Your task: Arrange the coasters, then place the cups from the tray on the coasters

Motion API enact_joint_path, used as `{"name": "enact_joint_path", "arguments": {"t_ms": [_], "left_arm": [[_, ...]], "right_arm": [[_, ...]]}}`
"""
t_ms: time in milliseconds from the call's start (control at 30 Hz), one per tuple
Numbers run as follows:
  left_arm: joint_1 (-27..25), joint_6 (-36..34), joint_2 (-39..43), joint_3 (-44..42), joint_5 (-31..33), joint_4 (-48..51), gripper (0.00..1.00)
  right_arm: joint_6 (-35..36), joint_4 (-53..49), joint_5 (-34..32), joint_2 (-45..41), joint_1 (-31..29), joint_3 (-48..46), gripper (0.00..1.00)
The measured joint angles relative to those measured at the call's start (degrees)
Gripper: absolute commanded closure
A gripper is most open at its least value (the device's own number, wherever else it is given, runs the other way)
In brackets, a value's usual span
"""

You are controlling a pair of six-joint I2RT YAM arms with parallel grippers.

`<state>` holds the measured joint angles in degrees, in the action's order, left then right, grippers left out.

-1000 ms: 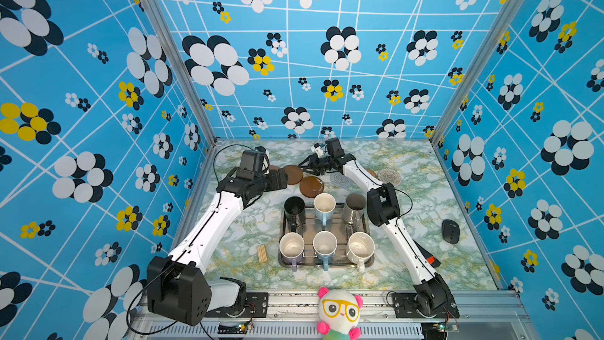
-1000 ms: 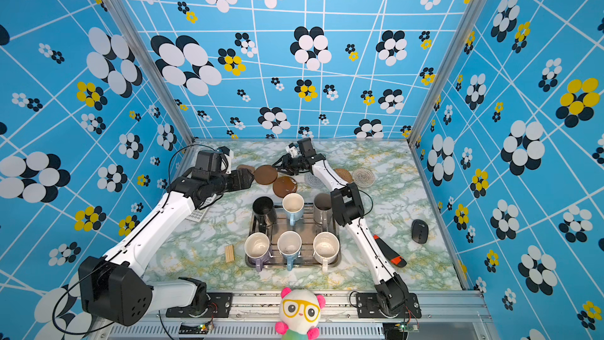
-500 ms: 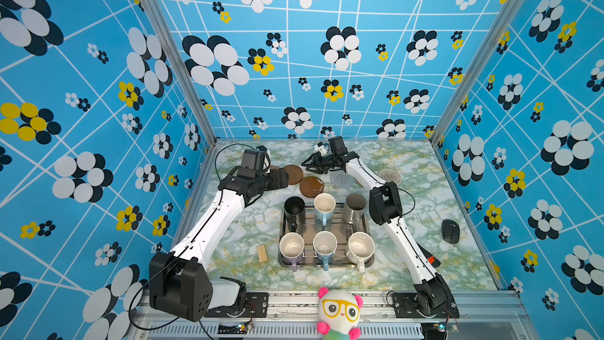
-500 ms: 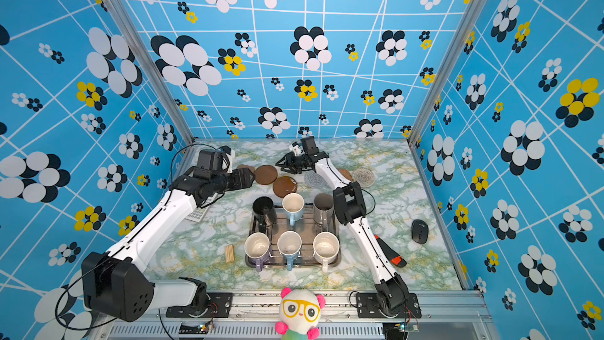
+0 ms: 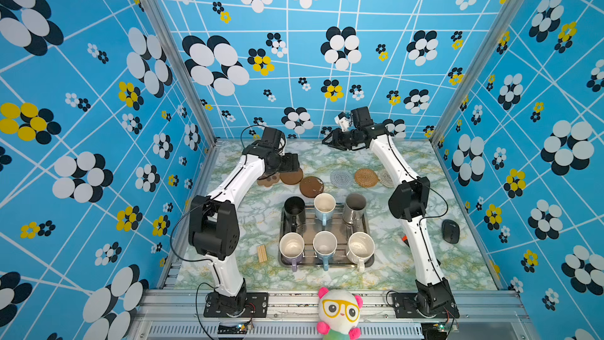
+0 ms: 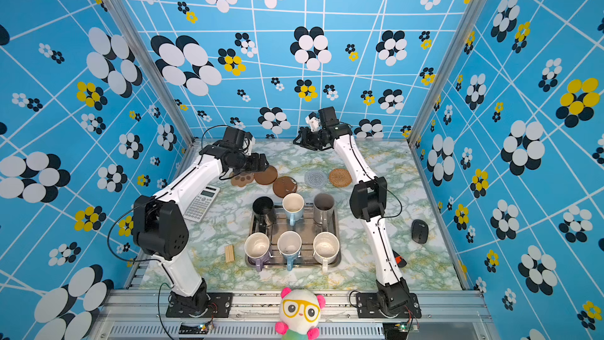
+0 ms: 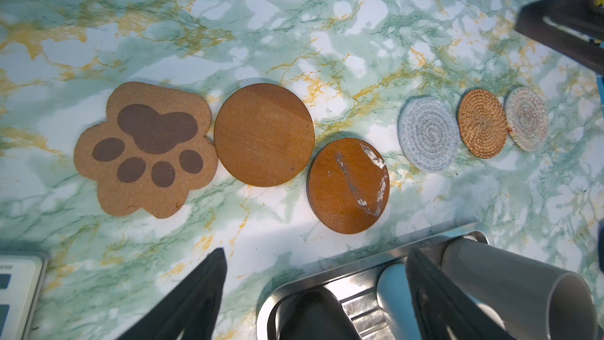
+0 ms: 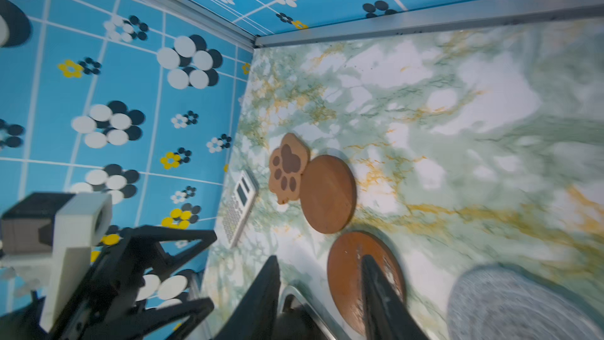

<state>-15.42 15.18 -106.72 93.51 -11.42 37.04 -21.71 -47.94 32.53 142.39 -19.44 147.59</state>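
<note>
Coasters (image 5: 311, 186): judged light, thin, lying flat on the table (image 5: 425, 256). Take by an edge; woven rounds (image 5: 341, 178) likely soft. Left gripper (image 5: 292, 163) spread, empty; row just beneath, running to its 4 o'clock. Right gripper (image 5: 330, 141) parted, empty; woven rounds at its 5 o'clock. Cups (image 5: 324, 206) in tray (image 5: 338, 227), 6 o'clock of row.

The left arm (image 5: 235, 181) is arching from the near edge of the bench (image 5: 464, 266) toward its far left corner. The left gripper (image 7: 316, 251) is hovering with its jaws spread wide, gripping nothing. The right arm (image 5: 389, 155) is stretching to the far edge, wrist bending leftward. The right gripper (image 8: 319, 256) is hanging partly parted and empty.
</note>
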Motion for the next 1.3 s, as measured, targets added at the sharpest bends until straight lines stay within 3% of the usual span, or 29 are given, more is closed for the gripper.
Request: {"name": "enact_joint_path", "arguments": {"t_ms": [200,600,867,1300], "left_arm": [[-0.4,-2.0,-9.3,8.2,-1.3,3.9,0.14],[-2.2,-3.0,-14.9,10.6,-3.2,6.5,0.15],[-2.5,-3.0,-14.9,8.5,-3.8,6.1,0.16],[-2.7,-2.8,-14.9,5.9,-4.5,5.4,0.17]], "right_arm": [[7.1,-4.6,-6.8,-6.5,-0.1,-13.0,0.61],[6.0,3.2,-4.7,-10.1,-0.1,-37.5,0.65],[3.8,9.6,-2.9,-14.8,-1.2,-44.0,0.65],[2.5,13.0,-1.4,-14.8,-2.7,-46.5,0.64]]}}
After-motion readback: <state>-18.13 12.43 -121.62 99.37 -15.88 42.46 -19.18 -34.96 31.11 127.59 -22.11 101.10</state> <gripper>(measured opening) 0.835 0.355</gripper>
